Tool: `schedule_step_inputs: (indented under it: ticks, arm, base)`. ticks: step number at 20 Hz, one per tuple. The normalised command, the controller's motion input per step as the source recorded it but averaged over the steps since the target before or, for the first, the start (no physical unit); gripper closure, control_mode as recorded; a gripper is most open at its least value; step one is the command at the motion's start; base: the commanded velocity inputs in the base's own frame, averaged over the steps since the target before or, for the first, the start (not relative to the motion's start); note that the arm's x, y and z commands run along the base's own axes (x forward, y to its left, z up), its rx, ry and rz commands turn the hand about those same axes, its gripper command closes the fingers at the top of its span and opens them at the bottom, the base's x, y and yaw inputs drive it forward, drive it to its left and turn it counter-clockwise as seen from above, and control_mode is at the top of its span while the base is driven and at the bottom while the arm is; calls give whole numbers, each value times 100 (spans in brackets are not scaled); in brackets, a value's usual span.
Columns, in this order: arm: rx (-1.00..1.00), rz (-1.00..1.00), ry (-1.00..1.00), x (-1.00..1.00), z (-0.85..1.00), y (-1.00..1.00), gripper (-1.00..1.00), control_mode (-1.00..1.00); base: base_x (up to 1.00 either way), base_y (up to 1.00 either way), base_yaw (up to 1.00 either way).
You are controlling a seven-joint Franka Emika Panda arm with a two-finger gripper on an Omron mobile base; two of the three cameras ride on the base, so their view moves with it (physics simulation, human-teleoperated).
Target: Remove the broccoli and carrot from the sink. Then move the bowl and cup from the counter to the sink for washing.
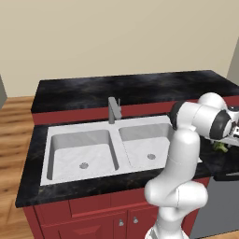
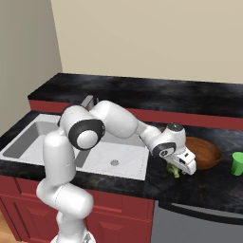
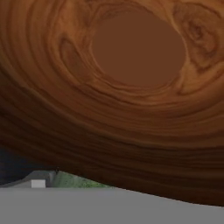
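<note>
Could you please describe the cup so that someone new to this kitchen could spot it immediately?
Start at the black counter to the right of the sink. Past the wide brown wooden bowl, at the right edge of the right base view, stands the cup: small, tapered and bright green, much smaller than the bowl.

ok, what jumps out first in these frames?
The white arm bent low over the counter right of the sink, its gripper just above the broccoli. Beside it sits the wooden bowl, looming large in the hand view, with the green cup further right. Both basins look bare.
</note>
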Motion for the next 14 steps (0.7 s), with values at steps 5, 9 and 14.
schedule_step_inputs:
  ticks: [5, 9, 14]
  arm:
    - [0, 0, 3, -25, 0, 5, -100, -100]
    - [0, 0, -2, -31, 0, 10, -100, -100]
    - [0, 0, -11, -17, 10, 10, -100, -100]
  base:
    - [0, 0, 0]
    - [0, 0, 0]
    - [0, 0, 0]
